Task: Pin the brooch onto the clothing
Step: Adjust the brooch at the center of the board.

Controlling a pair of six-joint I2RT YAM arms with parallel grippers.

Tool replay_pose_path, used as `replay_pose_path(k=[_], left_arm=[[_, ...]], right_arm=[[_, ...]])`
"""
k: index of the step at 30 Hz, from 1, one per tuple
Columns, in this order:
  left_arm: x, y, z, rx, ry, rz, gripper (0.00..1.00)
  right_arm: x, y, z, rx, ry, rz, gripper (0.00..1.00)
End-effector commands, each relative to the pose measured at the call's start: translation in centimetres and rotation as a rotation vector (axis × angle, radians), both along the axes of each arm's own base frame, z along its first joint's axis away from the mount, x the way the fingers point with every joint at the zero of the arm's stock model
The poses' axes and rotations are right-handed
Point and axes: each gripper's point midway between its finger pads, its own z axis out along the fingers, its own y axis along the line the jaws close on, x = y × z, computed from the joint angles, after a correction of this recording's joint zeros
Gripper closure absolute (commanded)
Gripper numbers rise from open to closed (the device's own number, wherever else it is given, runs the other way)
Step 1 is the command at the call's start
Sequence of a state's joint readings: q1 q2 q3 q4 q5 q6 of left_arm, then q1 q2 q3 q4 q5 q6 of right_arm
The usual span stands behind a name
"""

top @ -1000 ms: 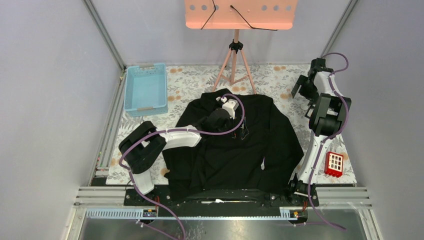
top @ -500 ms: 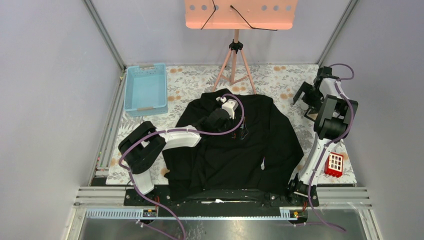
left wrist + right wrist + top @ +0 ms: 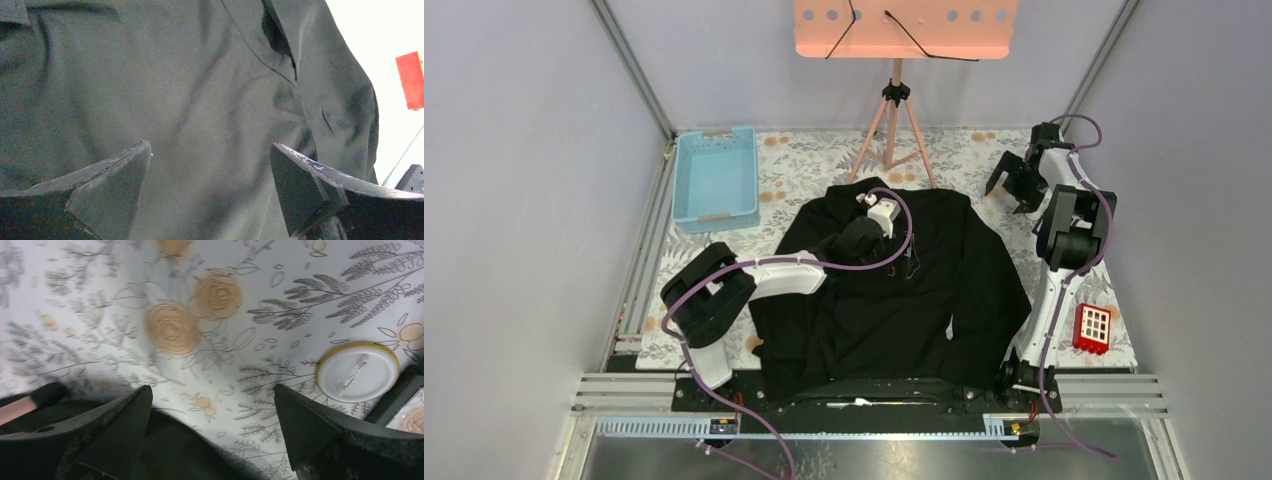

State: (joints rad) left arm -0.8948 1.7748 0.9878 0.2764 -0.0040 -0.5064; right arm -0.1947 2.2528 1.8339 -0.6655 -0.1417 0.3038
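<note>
Your right tool (image 3: 1016, 188) has swung in over the far-right desk (image 3: 75, 295), fingers spread wide and empty. The brooch (image 3: 358, 372) lies pin-up beside it (not grasped yet). Your left tool (image 3: 210, 157) stays spread over the shirt (image 3: 934, 290) chest.

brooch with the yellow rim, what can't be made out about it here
- Right wrist view: round white yellow-rimmed brooch lies pin side up; its face is hidden against the floral tablecloth.
- Top view: too small, or hidden by the right tool.
- Left wrist view: mostly the black fabric shirt shows; brooch outside the frame.
</note>
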Motion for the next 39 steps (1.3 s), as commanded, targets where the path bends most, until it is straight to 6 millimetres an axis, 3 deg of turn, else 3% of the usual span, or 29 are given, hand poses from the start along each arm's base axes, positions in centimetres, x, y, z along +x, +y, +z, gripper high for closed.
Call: replay_pose_path(k=[1, 4, 11, 19, 31, 39], left_arm=[[0.7, 0.2, 1.8, -0.033, -0.04, 0.025, 0.03], [0.6, 0.2, 1.7, -0.029, -0.039, 0.024, 0.03], [0.8, 0.1, 1.8, -0.033, -0.045, 0.02, 0.02], [0.6, 0.4, 1.5, -0.026, -0.044, 0.02, 0.02], [0.8, 1.1, 1.2, -0.024, -0.04, 0.029, 0.03], [0.9, 0.9, 1.1, -0.031, -0.035, 0.029, 0.03]], right_arm=[[-0.1, -1.6, -0.2, -0.048, 0.029, -0.075, 0.0], [-0.1, -2.9, 0.3, -0.103, 0.036, -0.112, 0.0], [0.7, -3.3, 1.1, -0.089, 0.007, -0.128, 0.0], [0.6, -3.9, -0.6, -0.078, 0.062, -0.18, 0.0], [0.7, -3.8, -0.4, -0.063, 0.046, -0.175, 0.0], [1.2, -4.0, 2.2, -0.075, -0.03, -0.187, 0.0]])
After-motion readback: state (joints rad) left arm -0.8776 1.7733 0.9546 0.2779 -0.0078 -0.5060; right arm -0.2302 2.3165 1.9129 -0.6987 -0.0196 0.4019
